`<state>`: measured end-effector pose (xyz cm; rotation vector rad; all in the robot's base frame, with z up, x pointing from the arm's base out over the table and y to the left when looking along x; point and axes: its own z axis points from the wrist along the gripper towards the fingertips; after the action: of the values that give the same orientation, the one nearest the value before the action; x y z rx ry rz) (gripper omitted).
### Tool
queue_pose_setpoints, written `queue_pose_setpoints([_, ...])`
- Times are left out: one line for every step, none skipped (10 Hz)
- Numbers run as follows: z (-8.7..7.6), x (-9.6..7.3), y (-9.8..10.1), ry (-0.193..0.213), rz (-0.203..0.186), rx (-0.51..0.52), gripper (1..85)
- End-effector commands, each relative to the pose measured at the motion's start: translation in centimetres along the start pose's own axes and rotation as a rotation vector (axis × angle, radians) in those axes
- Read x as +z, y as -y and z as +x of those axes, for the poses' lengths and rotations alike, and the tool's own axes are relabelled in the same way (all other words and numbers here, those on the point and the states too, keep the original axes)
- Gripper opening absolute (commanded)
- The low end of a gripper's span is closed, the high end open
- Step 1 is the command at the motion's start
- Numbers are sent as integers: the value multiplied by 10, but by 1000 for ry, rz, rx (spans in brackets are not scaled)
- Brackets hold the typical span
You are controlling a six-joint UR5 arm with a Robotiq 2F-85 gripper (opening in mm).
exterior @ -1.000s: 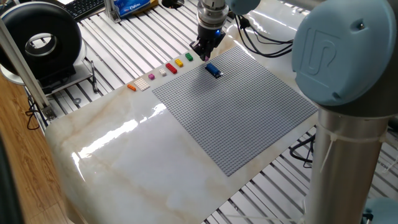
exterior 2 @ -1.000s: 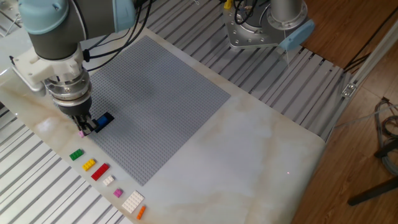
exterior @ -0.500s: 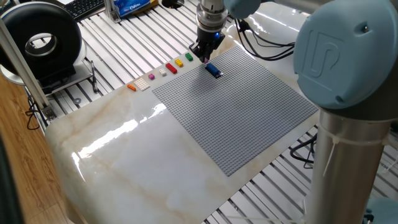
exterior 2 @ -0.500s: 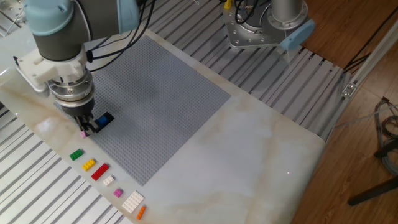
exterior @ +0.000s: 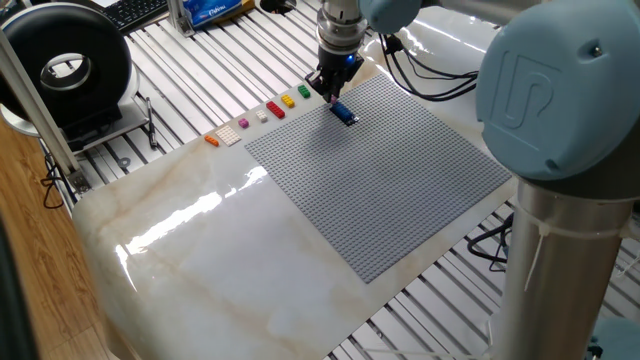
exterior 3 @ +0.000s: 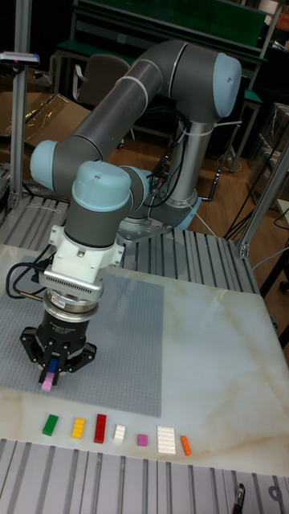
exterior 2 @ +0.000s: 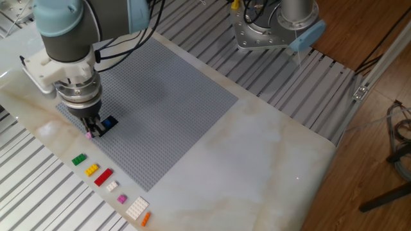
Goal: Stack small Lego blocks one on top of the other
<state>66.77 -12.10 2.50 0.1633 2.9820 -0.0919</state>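
Note:
My gripper (exterior 2: 91,131) is shut on a pink-purple small Lego block (exterior 2: 88,135), which pokes out below the fingertips. It hangs just above the near-left edge of the grey baseplate (exterior 2: 167,96). A blue small Lego block (exterior 2: 109,122) sits on the baseplate right beside the gripper, with something dark under it that may be the black block. In the one fixed view the gripper (exterior: 330,94) stands just left of the blue block (exterior: 343,113). The tall fixed view shows the pink-purple block (exterior 3: 48,384) at the gripper (exterior 3: 50,376) tips.
A row of loose bricks lies on the marble beside the baseplate: green (exterior 2: 78,159), yellow (exterior 2: 92,169), red (exterior 2: 103,177), small white (exterior 2: 112,186), pink (exterior 2: 121,199), a white plate (exterior 2: 137,207) and orange (exterior 2: 145,219). My own arm's base (exterior 2: 266,29) stands at the back.
The gripper, still shut on the pink-purple block, has shifted a little toward the blue block. Nothing else moved.

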Motion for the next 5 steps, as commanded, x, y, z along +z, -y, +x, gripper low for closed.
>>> queue_pose_setpoints([4,-7,1,-7,8,13,10])
queue_pose_setpoints([6,-8,-1,-9,3,18,10])
queue_pose_setpoints([9,-8,-2,-11,2,20,10])
queue_pose_setpoints([14,-10,1,-24,11,17,10])
queue_pose_setpoints([18,-11,1,-38,10,18,10])
